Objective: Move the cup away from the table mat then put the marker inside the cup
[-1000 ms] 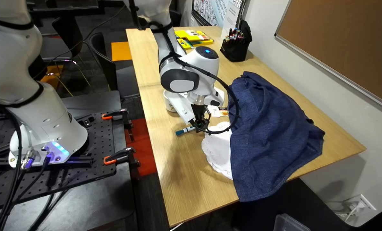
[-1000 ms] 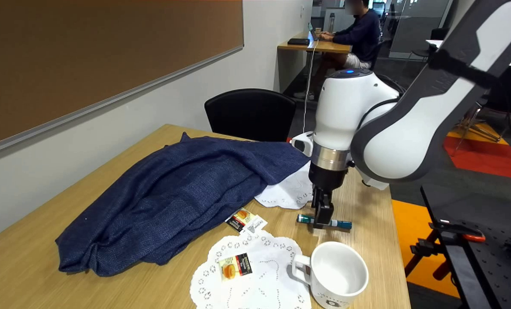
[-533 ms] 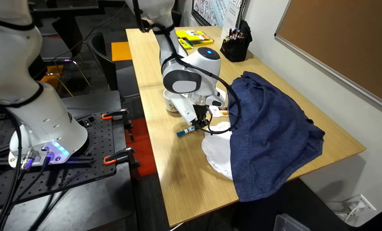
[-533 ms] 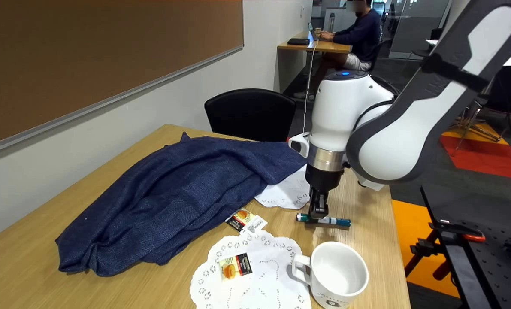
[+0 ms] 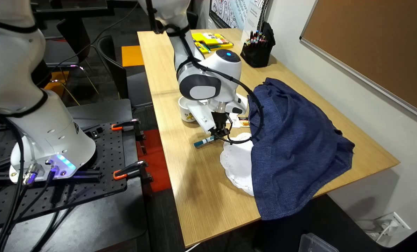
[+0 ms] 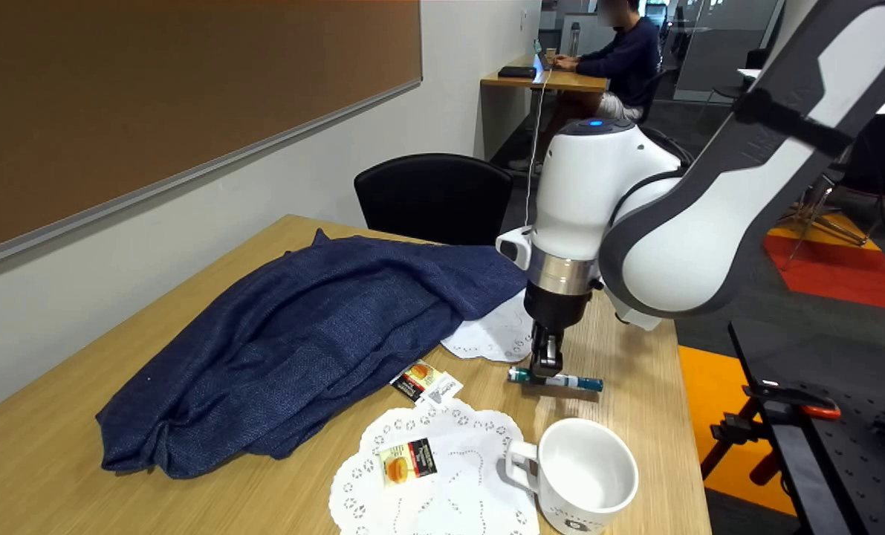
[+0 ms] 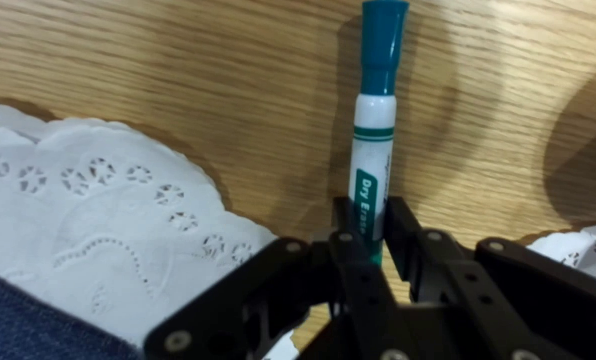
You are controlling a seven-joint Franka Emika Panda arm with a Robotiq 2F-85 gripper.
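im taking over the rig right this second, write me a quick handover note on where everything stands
Tool: closed around the thin white marker with a teal cap, seemingly just above the pale wooden table.
Cup: the white round cup with a handle stands upright, its body apparently beside the flat white lace-edged round mat, not on it.
Done: marker gripped; cup looks off the mat.
Left: raise the marker, carry it over the cup, lower it in, let go.

The marker (image 5: 204, 141) juts from the hand (image 5: 220, 134), the cup (image 5: 186, 111) standing nearby, partly hidden.
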